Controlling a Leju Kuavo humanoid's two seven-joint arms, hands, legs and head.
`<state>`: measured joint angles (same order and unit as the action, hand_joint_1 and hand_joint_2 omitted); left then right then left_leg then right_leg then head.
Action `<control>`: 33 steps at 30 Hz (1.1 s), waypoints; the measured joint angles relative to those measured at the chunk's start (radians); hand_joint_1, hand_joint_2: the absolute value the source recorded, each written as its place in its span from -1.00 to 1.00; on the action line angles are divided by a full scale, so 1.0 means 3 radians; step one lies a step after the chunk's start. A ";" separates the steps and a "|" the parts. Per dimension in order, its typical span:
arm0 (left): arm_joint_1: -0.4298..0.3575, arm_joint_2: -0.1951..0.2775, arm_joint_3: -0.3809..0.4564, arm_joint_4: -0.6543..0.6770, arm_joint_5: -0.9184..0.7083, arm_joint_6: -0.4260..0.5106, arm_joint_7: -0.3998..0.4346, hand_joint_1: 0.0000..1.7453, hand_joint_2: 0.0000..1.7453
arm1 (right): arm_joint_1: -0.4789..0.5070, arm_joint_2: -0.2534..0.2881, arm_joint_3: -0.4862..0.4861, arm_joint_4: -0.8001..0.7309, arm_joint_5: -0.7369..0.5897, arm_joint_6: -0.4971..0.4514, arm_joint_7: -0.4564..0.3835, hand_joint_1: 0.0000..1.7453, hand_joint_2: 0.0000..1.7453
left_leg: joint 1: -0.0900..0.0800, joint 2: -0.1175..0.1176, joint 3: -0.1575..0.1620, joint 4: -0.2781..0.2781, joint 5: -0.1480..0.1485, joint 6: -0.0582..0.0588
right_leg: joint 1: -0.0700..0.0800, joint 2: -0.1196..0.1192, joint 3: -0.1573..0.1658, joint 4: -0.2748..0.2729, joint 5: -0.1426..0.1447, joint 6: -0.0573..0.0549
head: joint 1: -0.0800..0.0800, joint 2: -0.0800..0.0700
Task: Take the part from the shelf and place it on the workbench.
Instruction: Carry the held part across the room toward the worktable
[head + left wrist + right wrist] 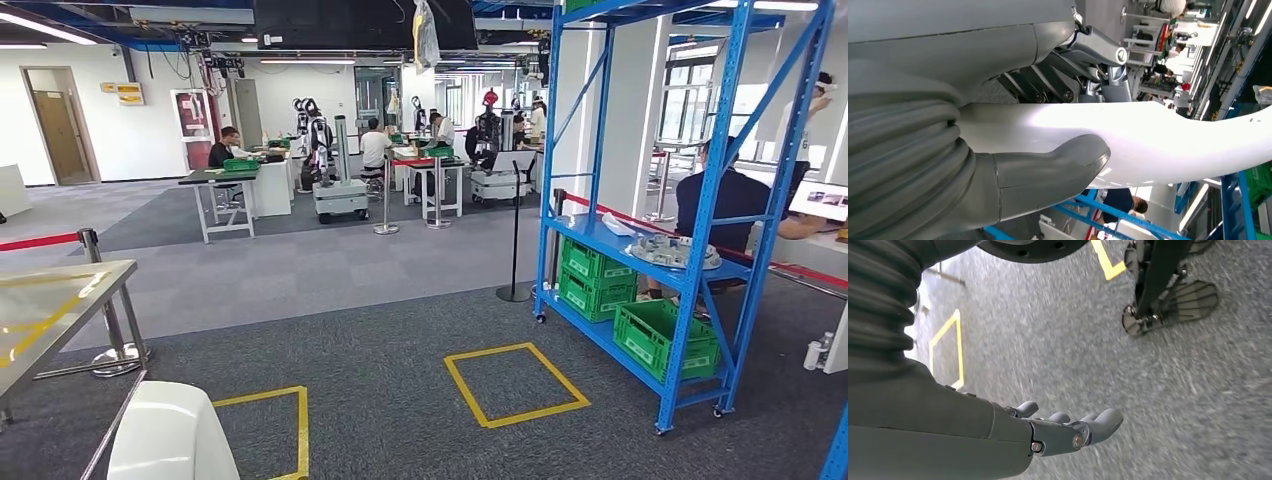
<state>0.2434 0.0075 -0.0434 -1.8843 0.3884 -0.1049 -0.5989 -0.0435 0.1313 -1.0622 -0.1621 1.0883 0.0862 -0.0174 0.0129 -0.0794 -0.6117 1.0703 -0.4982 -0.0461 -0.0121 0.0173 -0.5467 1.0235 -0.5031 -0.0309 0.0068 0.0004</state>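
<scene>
Grey-white metal part (672,250) lies flat on middle tier of blue shelf (640,252), well apart from right hand (1068,432), which hangs empty over carpet.

Open carpet (380,390) ahead; blue shelf (700,230) right, workbench (60,300) left.

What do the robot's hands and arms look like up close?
Each wrist wears a grey ribbed cover, like a bendy hose. The right hand has smooth grey fingers with rounded tips, joined by small silver screws. The left hand has a thick grey thumb and dark metal links behind it. A glossy white shell shows at the left arm.
</scene>
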 joint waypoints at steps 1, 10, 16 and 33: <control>-0.0002 0.0000 0.0003 0.0006 0.0003 0.0000 -0.0006 1.00 1.00 | 0.0003 0.0000 0.0000 0.0000 0.0002 -0.0004 -0.0003 -1.00 1.00 | -0.0001 0.0116 -0.0076 0.0170 -0.0108 -0.0006 | 0.0003 -0.0047 -0.0002 -0.0008 0.0006 -0.0015 | -0.0003 0.0000; -0.0115 0.0042 0.0135 -0.0044 -0.0375 0.0201 -0.0101 1.00 1.00 | 0.0009 -0.0017 0.0015 -0.0001 0.0007 -0.0076 0.0129 -1.00 1.00 | -0.0011 0.0519 0.0148 -0.0093 0.0013 0.0019 | 0.0040 -0.0453 0.0024 0.0019 -0.0048 0.0030 | -0.0006 0.0000; -0.0232 0.0094 0.0472 -0.0263 -0.0458 0.0488 -0.0196 1.00 1.00 | -0.0006 -0.0030 -0.0001 -0.0003 -0.0072 -0.0124 0.0093 -1.00 1.00 | 0.0001 0.0329 0.0169 -0.0172 0.0068 0.0152 | 0.0020 -0.0244 -0.0038 0.0282 -0.0245 0.0149 | 0.0004 0.0000; -0.0367 0.0362 0.0629 -0.0303 -0.0312 0.0734 -0.0249 1.00 1.00 | 0.0028 -0.0035 -0.0025 -0.0003 -0.0089 -0.0113 0.0048 -1.00 1.00 | 0.0001 0.0198 -0.0180 0.0414 -0.0249 -0.0007 | 0.0025 -0.0089 -0.0013 -0.0058 0.0065 -0.0037 | -0.0004 0.0000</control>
<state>0.1333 0.1162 0.1453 -1.9752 0.2950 0.1152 -0.6736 -0.0352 0.1209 -1.0697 -0.1629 1.0617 0.0523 -0.0030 0.0133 -0.0201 -0.6657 1.1944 -0.5731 -0.0481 -0.0047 -0.0095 -0.5508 1.0061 -0.4836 -0.0421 0.0054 0.0004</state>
